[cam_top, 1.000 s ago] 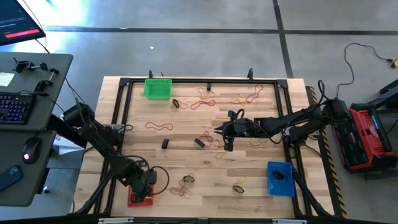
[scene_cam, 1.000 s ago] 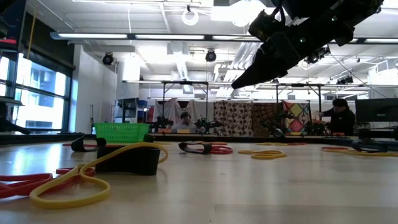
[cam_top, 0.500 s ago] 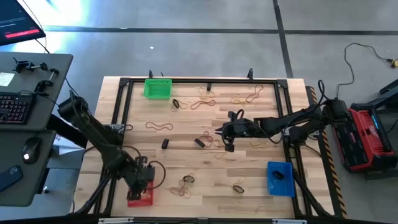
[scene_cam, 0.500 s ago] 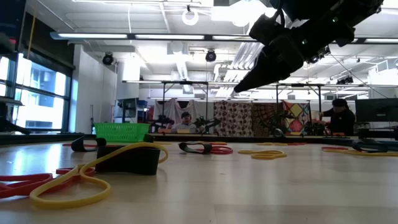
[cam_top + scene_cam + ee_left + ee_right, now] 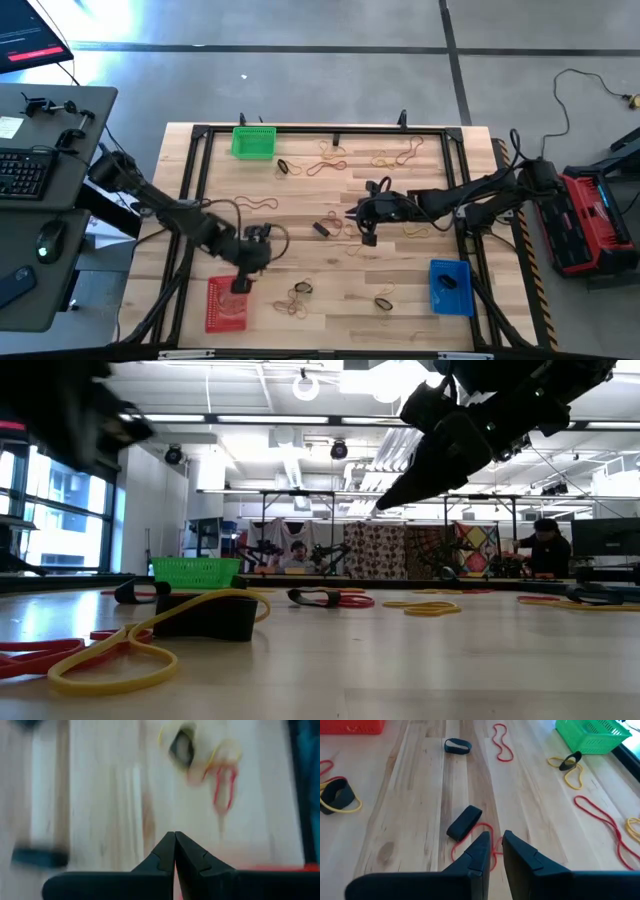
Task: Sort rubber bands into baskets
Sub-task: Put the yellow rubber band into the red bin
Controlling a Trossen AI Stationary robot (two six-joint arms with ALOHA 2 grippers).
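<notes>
At the lower left of the high view we see the red basket (image 5: 226,304) on the tabletop (image 5: 300,205), and just above it the left gripper (image 5: 243,283) with fingers closed, empty. Toward centre, the right gripper (image 5: 366,236) hovers, fingers slightly parted, over a black rubber band (image 5: 321,229); the green basket (image 5: 253,141) sits upper left.

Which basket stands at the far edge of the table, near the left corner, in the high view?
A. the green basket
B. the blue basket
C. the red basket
A: the green basket stands at the table's far edge; the red basket and the blue basket stand at the near edge.
</notes>
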